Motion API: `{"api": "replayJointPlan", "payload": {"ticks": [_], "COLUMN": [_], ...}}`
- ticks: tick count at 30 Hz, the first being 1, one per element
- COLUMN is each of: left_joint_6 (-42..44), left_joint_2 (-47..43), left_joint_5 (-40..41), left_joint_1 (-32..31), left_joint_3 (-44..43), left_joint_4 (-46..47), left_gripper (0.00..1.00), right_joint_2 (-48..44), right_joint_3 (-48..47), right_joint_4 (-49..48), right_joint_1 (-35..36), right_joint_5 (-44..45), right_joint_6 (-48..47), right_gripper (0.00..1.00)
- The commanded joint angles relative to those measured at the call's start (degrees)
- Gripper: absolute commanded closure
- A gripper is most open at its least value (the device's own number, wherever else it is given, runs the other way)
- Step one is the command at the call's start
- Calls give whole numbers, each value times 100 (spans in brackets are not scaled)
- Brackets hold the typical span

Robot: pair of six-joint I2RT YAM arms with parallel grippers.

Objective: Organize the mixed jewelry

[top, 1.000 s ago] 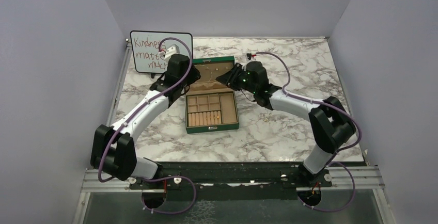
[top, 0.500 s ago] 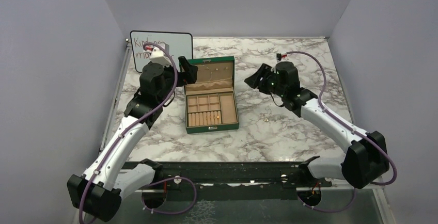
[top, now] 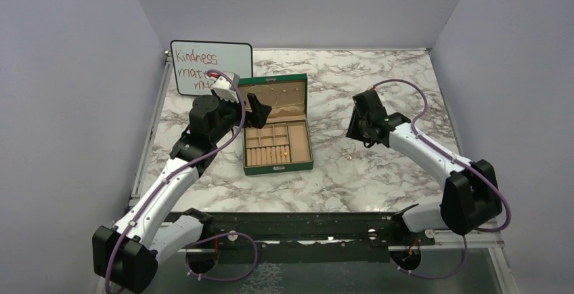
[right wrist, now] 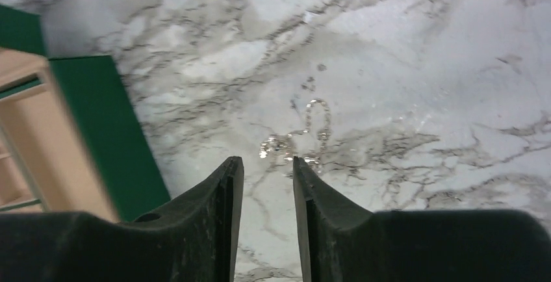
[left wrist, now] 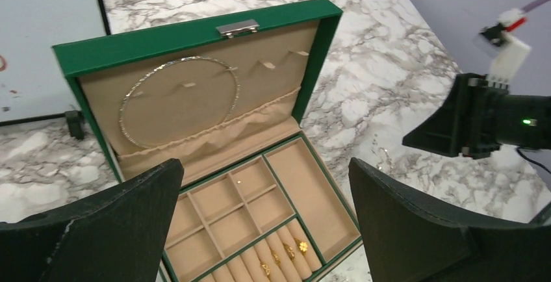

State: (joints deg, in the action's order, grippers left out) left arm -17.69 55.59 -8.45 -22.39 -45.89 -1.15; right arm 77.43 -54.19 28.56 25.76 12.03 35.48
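A small cluster of silver pieces (right wrist: 295,140) lay loose on the marbled bench (right wrist: 422,48), one of them a little curved loop. They were to the right of the green box (right wrist: 107,132) and apart from its wall. From overhead they showed only as a faint glint between the box and the right arm.

The right end effector (right wrist: 264,162) hung over the bench with its tips just short of the cluster in the wrist view. Its fingers (right wrist: 227,184) were drawn to a narrow gap with nothing between them. The tips did not touch the bench.

More jewelry sat inside the box. A few gold rings (left wrist: 288,251) were tucked into the ring rolls at the near side of the tray. One tiny gold bit (left wrist: 239,181) lay in a small square compartment. The thin silver wire loop (left wrist: 140,84) rested against the tan lining of the raised lid (left wrist: 195,32).

The left end effector (left wrist: 264,165) was poised above the open box, its fingers (left wrist: 110,223) spread wide and holding nothing. In the overhead view it sat by the box's far left corner, close to the lid. A whiteboard (top: 210,64) with red handwriting stood at the far left of the bench, beyond the left arm.
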Motion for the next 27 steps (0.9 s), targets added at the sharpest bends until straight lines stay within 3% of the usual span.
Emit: {"api": "replayJointPlan", "payload": {"ticks": [1, 9, 23, 27], "left_joint_6": [-59, -109, -147, -140], "left_joint_2": [95, 194, 215, 230], "left_joint_5": [-557, -518, -478, -455], "left_joint_1": [-109, -210, -310, -314], "left_joint_3": [90, 184, 282, 282], "left_joint_4": [533, 622, 694, 686], "left_gripper": [1, 1, 1, 1], "right_joint_2": [417, 1021, 1537, 1649], "right_joint_3": [-91, 50, 69, 73], "right_joint_4": [584, 165, -183, -141], "right_joint_1": [-225, -583, -644, -646], "right_joint_5": [264, -342, -492, -420], "right_joint_6": [-21, -350, -590, -580], "right_gripper": [63, 65, 67, 71]}}
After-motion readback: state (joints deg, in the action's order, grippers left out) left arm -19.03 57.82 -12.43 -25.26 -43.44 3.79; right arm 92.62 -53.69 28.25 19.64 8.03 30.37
